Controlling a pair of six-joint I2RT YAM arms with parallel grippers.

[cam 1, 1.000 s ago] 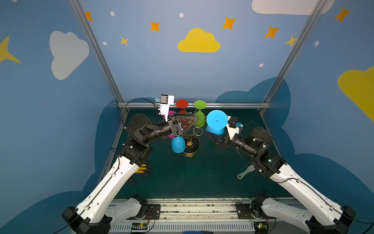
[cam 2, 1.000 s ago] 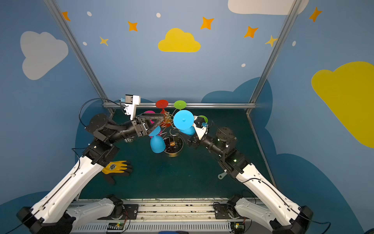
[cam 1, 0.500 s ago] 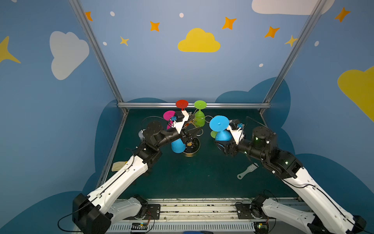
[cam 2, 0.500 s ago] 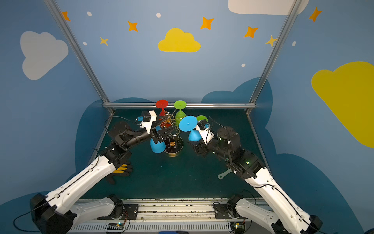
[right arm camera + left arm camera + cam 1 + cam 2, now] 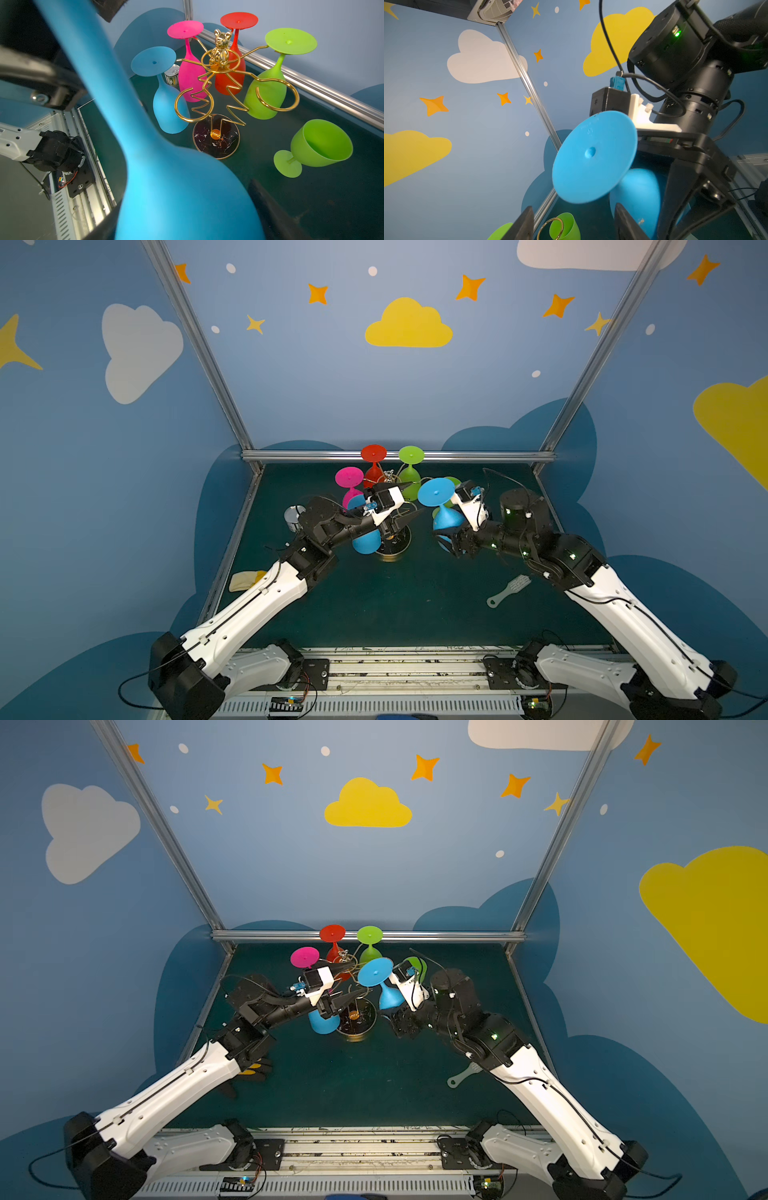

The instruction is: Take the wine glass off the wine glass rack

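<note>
The gold wire wine glass rack (image 5: pixel 392 547) (image 5: pixel 357 1025) (image 5: pixel 220 68) stands at the back middle. Blue (image 5: pixel 365 541), pink (image 5: pixel 349 479), red (image 5: pixel 373 454) and green (image 5: pixel 410 456) glasses hang upside down from it. My right gripper (image 5: pixel 446 539) (image 5: pixel 182 218) is shut on the bowl of another blue wine glass (image 5: pixel 436 491) (image 5: pixel 376 971) (image 5: pixel 593 155), foot up, clear of the rack on its right. My left gripper (image 5: pixel 409 504) (image 5: pixel 353 982) (image 5: pixel 573 209) is open at the rack's arms. An empty gold loop (image 5: pixel 550 227) shows between its fingers.
A green glass (image 5: pixel 320 143) lies on its side on the mat, right of the rack. A silver tin (image 5: pixel 293 516) stands at the left, a yellow glove (image 5: pixel 245 578) lies by the left edge, and a pale brush (image 5: pixel 509 591) lies at the right front.
My right gripper has lowered with the blue glass, keeping clear of the rack. My left arm has dropped its elbow and its jaws have narrowed somewhat at the rack.
</note>
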